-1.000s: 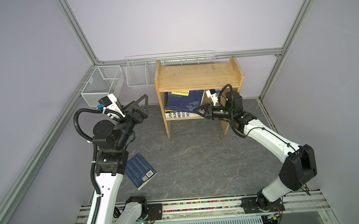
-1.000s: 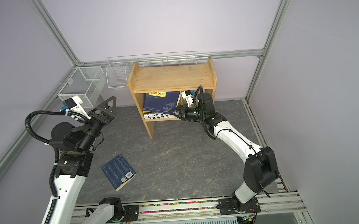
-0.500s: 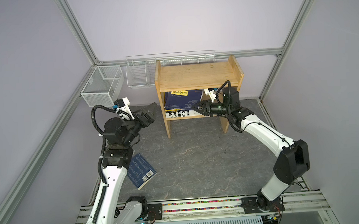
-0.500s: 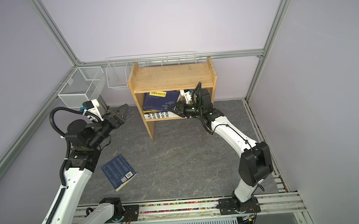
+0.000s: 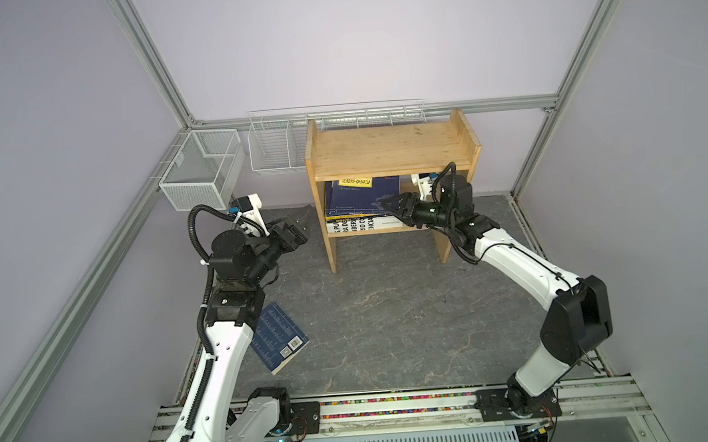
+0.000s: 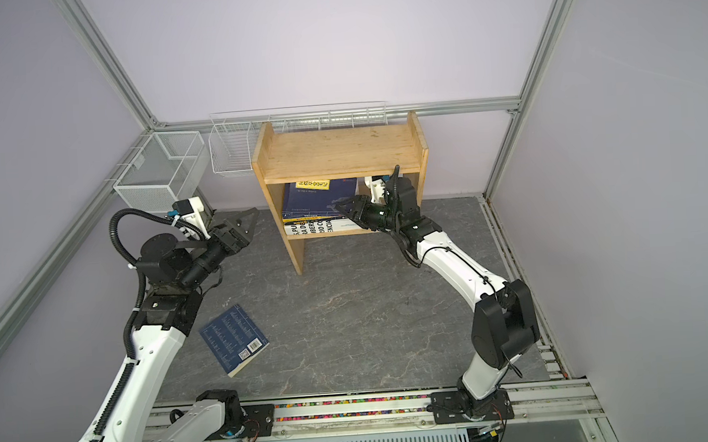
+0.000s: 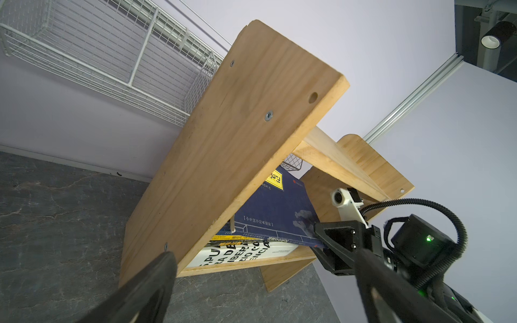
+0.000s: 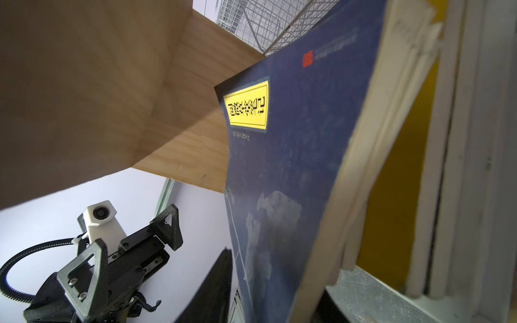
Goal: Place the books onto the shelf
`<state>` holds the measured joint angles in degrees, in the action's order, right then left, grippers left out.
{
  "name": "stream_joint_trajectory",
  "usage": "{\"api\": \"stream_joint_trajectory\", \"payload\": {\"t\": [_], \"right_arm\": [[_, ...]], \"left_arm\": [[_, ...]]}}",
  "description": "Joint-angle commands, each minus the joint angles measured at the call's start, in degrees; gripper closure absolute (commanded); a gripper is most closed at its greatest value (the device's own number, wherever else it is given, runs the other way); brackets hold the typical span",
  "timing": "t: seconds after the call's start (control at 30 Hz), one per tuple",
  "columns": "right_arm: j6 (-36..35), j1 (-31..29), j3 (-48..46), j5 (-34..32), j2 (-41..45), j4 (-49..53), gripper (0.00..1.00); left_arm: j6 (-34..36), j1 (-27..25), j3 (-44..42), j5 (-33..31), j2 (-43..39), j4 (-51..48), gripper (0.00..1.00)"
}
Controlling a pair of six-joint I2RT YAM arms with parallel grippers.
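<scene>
Right gripper point(image 5: 391, 212) jaws straddle the top navy book point(image 5: 355, 199), seating it on the shelf point(image 5: 386, 145); clamped or not, cannot tell. Left gripper point(image 5: 298, 224) jaws gape empty; a loose book point(image 5: 281, 338) awaits on the bench point(image 5: 390, 311)

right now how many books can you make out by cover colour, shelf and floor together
navy books: 3, one on the floor, two atop the shelf stack
yellow book: 1
white book with black lettering: 1
total: 5, though the stack may hide more
</scene>
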<state>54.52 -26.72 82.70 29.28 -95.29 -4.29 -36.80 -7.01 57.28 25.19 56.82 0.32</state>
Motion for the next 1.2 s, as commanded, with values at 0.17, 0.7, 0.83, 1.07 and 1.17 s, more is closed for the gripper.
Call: {"api": "stream_joint_trajectory", "payload": {"t": [0.17,0.7,0.83,1.07,1.17], "right_arm": [[1.7,0.1,-3.1,-8.3,3.8,-4.5,0.81],[5.0,-1.8,2.3,-4.1,-1.9,-14.0,0.87],[5.5,-1.9,3.3,-4.3,-3.2,-13.6,0.88],[4.6,-1.8,4.7,-4.9,-4.3,-12.2,0.88],[4.5,-1.8,5.6,-4.4,-5.2,-11.2,0.88]], "left_arm": [[0.4,0.4,-1.2,0.6,0.9,2.2,0.01],[0.1,0.4,-2.5,0.1,1.7,2.7,0.01],[0.6,0.4,-3.4,1.5,2.4,3.8,0.01],[0.9,0.4,-3.7,5.0,5.6,5.3,0.01],[0.6,0.4,-3.6,5.5,7.0,6.1,0.01]]}}
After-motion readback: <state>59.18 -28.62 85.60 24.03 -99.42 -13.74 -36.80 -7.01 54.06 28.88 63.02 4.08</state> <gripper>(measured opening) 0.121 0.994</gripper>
